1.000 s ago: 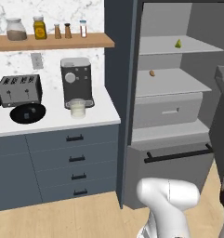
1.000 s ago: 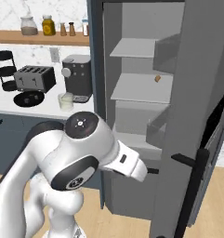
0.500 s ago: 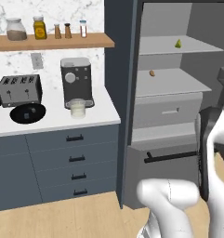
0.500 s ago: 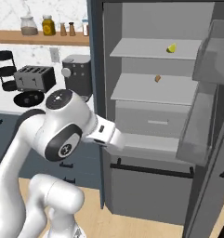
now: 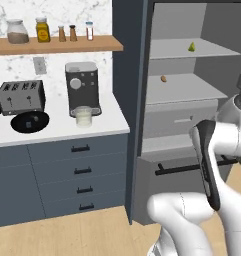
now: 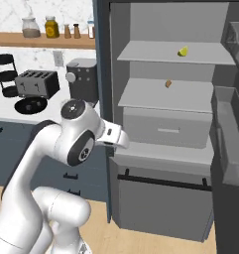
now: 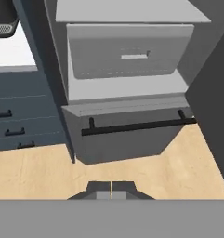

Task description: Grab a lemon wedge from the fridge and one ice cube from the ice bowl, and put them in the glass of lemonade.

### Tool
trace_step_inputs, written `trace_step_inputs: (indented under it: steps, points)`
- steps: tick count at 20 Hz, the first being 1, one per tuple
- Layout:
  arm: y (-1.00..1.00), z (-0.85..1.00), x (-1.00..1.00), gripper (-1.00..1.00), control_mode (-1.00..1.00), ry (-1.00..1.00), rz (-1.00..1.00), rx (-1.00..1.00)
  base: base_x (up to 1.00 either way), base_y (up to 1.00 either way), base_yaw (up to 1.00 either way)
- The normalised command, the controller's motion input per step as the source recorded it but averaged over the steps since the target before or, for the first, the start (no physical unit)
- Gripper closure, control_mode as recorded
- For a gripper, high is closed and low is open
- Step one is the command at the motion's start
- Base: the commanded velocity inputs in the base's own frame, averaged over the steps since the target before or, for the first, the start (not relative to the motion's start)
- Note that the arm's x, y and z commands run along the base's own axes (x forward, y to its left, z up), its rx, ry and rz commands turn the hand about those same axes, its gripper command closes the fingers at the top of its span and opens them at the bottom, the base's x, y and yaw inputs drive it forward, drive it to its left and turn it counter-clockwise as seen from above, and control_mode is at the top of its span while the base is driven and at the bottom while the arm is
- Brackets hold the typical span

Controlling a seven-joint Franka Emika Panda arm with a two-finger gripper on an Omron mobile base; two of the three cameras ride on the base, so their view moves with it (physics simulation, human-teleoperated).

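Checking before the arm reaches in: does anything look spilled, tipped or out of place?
Nothing stands out. The fridge is open, the lemon wedge lies on its top shelf, and the glass stands upright.

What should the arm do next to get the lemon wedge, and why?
Probably raise the hand toward the top shelf and open the gripper. The fridge stands open and the lemon wedge lies on its upper shelf, but the shut gripper points low, at the drawer and the floor.
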Motion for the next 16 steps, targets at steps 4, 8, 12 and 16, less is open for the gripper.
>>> trace_step_inputs:
  steps: [4,8,12,16]
  points:
    - [0.49,0.0,0.08,-1.0,-1.0,-0.31,0.25,0.0,0.0,0.0,0.0]
    - [0.49,0.0,-0.04,-1.0,-1.0,-0.32,0.16,0.0,0.0,0.0,0.0]
    - [0.46,0.21,-0.04,-1.0,-1.0,-0.07,0.03,0.0,0.0,0.0,0.0]
    - [0.34,0.44,0.0,-1.0,-1.0,0.05,-0.02,0.0,0.0,0.0,0.0]
